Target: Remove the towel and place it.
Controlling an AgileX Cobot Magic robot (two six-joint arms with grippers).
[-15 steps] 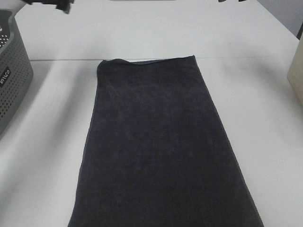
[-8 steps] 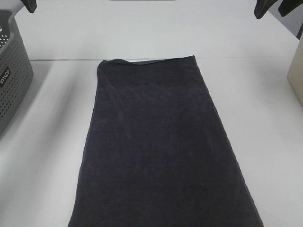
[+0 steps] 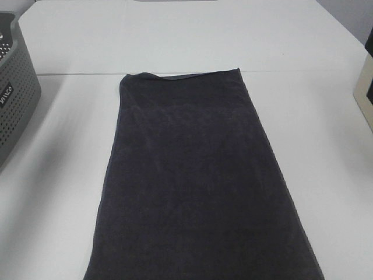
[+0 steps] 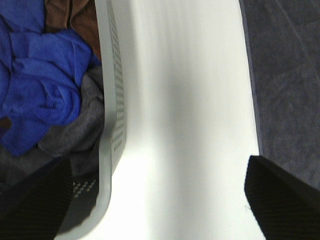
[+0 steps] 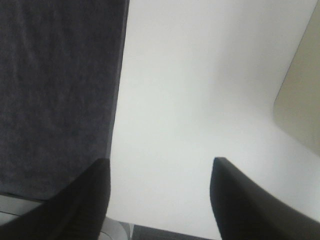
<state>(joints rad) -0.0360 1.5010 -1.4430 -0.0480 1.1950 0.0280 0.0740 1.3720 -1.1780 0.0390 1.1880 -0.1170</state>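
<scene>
The towel (image 3: 198, 181) is a large dark navy-black cloth spread flat down the middle of the white table (image 3: 326, 163), running off the near edge of the exterior view. Only the fingertips of my right gripper show in that view, at its right edge. My left gripper (image 4: 155, 200) hangs open above bare table, between the grey perforated basket (image 4: 114, 120) and the towel's long edge (image 4: 285, 85). My right gripper (image 5: 160, 200) is also open and empty, over white table just beside the towel's other edge (image 5: 60, 90).
The grey basket (image 3: 14, 99) stands at the table's left edge and holds blue cloth (image 4: 40, 85), brown cloth (image 4: 75, 15) and grey cloth (image 4: 75, 135). A beige box (image 3: 364, 87) sits at the right edge. A seam crosses the table behind the towel.
Both grippers, seen at the top corners of the exterior view earlier, have moved, the left out of that view and the right to its right edge. The towel lies as before.
</scene>
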